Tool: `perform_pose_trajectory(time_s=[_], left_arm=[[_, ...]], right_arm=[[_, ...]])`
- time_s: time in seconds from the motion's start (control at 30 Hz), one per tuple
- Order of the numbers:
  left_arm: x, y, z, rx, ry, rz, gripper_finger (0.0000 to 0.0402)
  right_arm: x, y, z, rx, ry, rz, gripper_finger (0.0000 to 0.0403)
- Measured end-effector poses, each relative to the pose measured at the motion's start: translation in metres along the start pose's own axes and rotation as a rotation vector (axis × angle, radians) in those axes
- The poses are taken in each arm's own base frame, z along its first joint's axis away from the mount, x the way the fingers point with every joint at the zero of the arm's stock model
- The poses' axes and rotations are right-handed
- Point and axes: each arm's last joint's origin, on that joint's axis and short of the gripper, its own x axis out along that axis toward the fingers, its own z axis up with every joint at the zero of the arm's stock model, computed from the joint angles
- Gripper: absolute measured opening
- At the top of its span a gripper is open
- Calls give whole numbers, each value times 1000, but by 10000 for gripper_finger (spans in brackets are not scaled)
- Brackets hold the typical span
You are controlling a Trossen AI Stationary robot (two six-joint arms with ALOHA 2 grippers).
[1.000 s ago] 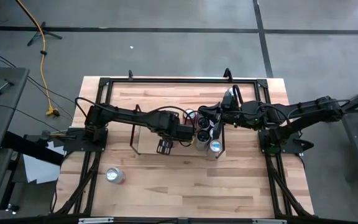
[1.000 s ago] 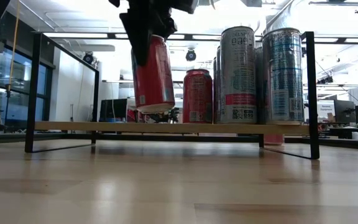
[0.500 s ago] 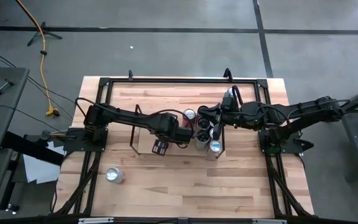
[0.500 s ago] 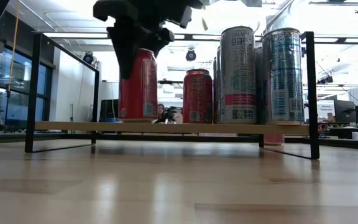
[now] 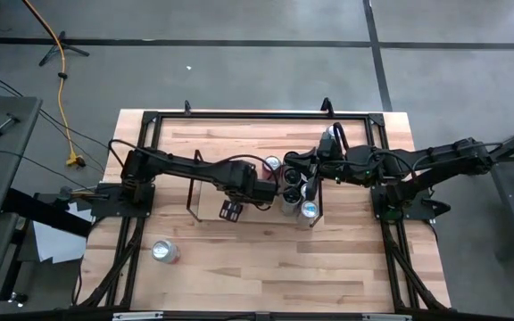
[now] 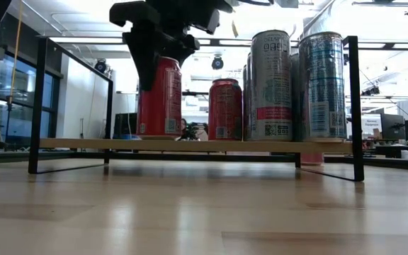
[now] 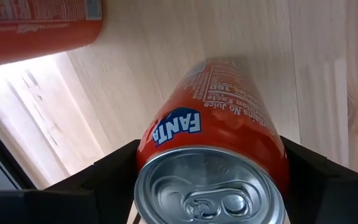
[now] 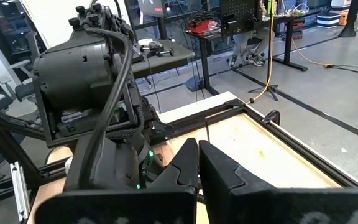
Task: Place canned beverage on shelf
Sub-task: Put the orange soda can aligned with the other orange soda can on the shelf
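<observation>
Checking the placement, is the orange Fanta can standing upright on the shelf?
Yes, the low view shows the Fanta can upright on the shelf.

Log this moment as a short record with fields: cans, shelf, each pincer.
held can: orange Fanta can standing upright on the shelf, left of the row
left pincer: left pincer around the Fanta can's top, fingers on both sides
right pincer: right pincer shut, raised by the shelf's right end
other cans: red can and tall cans upright on shelf
loose can: silver can on tabletop

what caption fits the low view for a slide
Left tool sets a red can upright on the shelf beside several others.
</observation>
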Motion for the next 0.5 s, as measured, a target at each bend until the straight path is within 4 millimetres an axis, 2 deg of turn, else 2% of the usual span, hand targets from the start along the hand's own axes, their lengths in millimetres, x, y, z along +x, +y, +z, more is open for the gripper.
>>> perform_pose_trajectory(time_s=[0.13,0.5], left_arm=[[2,4,-1,-17,4,-10,297],[2,8,-3,-63,9,-43,377]], right_arm=[[0,0,0,5,0,0,0],[0,0,0,7,2,6,0]])
